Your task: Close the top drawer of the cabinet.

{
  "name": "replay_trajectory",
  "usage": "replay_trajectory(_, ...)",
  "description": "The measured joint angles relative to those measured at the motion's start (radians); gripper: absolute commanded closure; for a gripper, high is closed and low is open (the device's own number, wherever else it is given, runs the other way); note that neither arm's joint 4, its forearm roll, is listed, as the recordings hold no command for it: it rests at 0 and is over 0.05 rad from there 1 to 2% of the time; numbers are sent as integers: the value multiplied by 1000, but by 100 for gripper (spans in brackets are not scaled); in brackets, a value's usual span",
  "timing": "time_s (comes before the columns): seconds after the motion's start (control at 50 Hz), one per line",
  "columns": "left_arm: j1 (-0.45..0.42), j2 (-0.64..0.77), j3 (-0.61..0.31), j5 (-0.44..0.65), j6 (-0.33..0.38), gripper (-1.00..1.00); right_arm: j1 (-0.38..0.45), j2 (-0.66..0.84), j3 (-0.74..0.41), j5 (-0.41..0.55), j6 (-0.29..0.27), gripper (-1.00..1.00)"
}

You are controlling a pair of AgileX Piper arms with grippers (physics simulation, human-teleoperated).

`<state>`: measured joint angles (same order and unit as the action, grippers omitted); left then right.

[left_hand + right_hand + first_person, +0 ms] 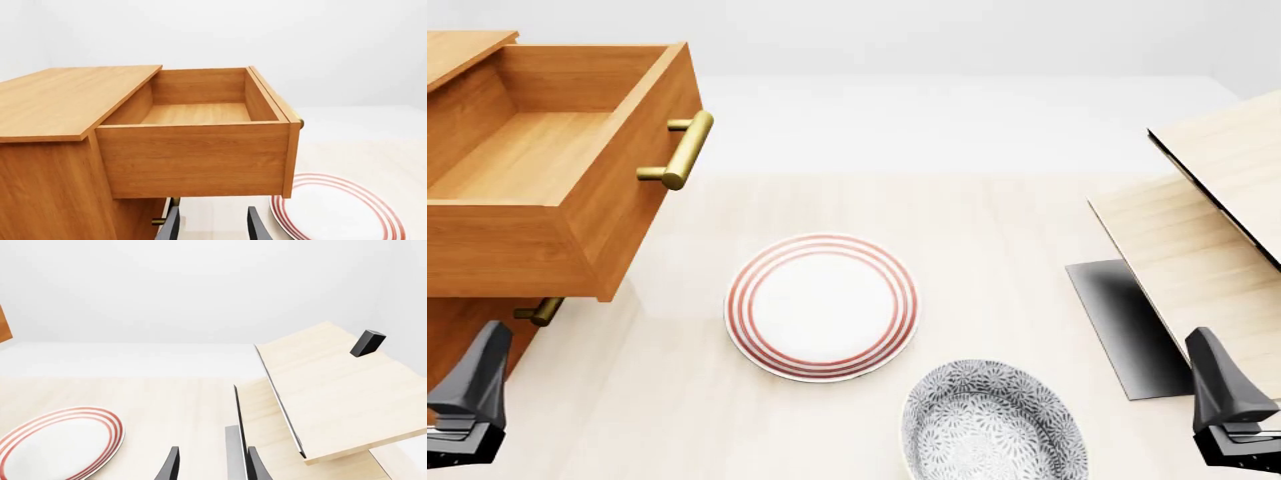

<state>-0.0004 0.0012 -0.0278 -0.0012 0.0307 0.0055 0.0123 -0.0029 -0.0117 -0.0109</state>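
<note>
Left wrist view: the top drawer (193,157) fills the middle of the frame, pulled well out of the cabinet (60,165), whose flat top runs along the upper left. The drawer's inside is bare wood. A bit of its brass handle (301,122) peeks past the front panel at the right edge of the drawer. Below, at the bottom centre, the two dark fingers of the left pincer (213,226) stand apart with nothing between them. A red-ringed plate (337,210) lies on the pale bench (373,155) at the lower right.

Front view: the cabinet sits at the upper left of the frame, its top drawer (547,160) drawn out toward the right, the brass bar handle (685,150) on its front. A second brass handle (542,311) shows beneath it on the lower drawer front. The red-ringed plate (822,306) lies at the centre of the bench (1001,250), and a grey patterned plate (994,420) sits just beside it toward the lower right. Pale wood furniture with black edges (1208,250) occupies the right side. The left pincer (467,400) is at the lower left corner, the right pincer (1228,405) at the lower right corner, both well apart from the drawer.

Right wrist view: the right pincer (213,465) at the bottom centre has its fingers spread, holding nothing. The pale furniture (327,390) slants across the right, the red-ringed plate (57,445) is at the lower left.
</note>
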Motion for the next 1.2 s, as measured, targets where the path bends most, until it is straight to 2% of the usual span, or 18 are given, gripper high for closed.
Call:
replay_trajectory(0.34,-36,-1,-108,74,32,-100,0,2,0,-2,-1,-100)
replay_trajectory(0.6,-109,13,-222,155,54,-100,0,2,0,-2,-1,-100)
replay_trajectory(1.02,-269,212,-421,124,118,-100,0,0,-1,0,-1,-100)
replay_trajectory(1.2,-377,336,-493,73,158,-100,0,-1,-1,1,-1,-100)
